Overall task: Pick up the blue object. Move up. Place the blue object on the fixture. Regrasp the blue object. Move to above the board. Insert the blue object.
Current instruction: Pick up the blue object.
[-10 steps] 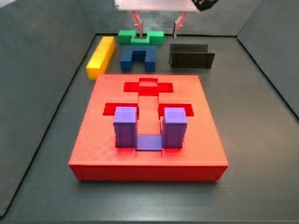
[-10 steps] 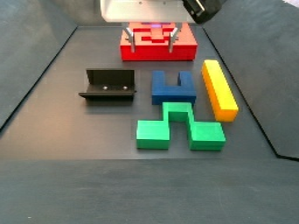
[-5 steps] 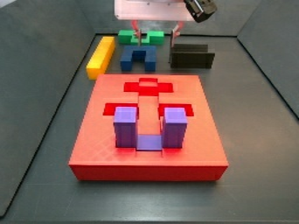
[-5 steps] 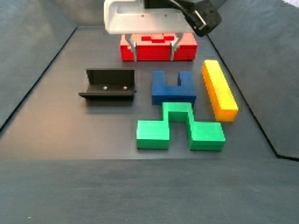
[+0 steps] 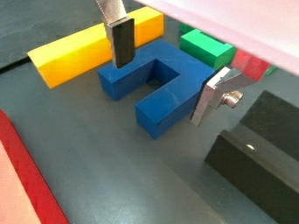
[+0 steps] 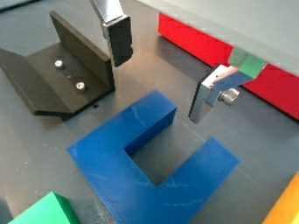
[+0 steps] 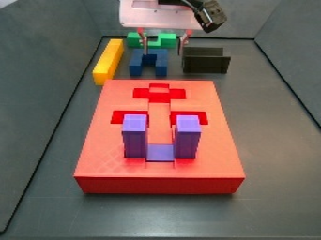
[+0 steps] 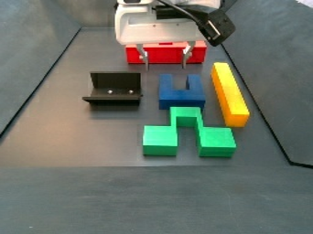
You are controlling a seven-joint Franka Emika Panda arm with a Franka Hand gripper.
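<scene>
We see a dark grey, matte bench (image 8: 73, 183) with raised dark walls along its sides, forming a shallow enclosure; nothing of the room beyond it can be made out.

On it we count one red board (image 7: 160, 141), one blue object (image 8: 182, 90), one purple U-shaped block (image 7: 158, 136), one green block (image 8: 186, 133), one yellow bar (image 8: 229, 91) and one fixture (image 8: 113, 89).

The board is a large flat slab with a faintly ribbed printed surface, a cross-shaped cutout near its far end, and the purple block seated in it with two square prongs standing up. The blue object lies flat on the bench, a smooth dark blue U with two square prongs and a bridge; in a side view it sits between the fixture and the yellow bar, with the green block just beside it on the near side. In a wrist view (image 6: 152, 166) its open slot shows clearly. The fixture is a small black angled bracket with two screw heads on its base (image 6: 59, 66). The yellow bar is a long plain rectangular bar.

The gripper (image 8: 166, 57) hangs above the blue object with its flat silver fingers (image 5: 214, 94) spread wide apart, holding nothing; in one wrist view the dark pads straddle the blue block without touching it.
</scene>
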